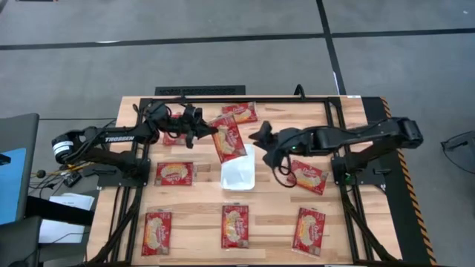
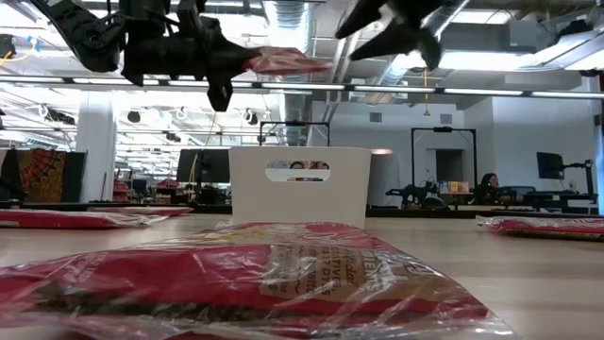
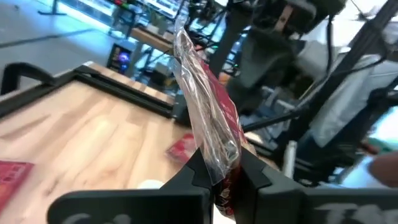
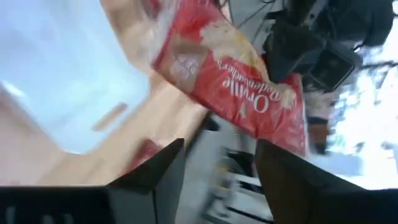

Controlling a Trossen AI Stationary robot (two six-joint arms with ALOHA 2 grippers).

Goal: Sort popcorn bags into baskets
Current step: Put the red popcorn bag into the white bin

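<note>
Wooden table (image 1: 200, 215) from above: left gripper (image 1: 210, 131) pinches a bag (image 1: 228, 139) just beside the basket (image 1: 239, 172), apparently for handing to the right gripper. Low view: right gripper (image 2: 394, 26) hangs wide, empty, above the basket. Left wrist: fingers (image 3: 199, 169) clamp the bag's edge.

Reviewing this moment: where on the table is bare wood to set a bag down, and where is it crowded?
Bare: between the front bags, and the far right corner of the table. Crowded: the basket, where the left gripper holds a bag aloft beside the open right gripper.
</note>
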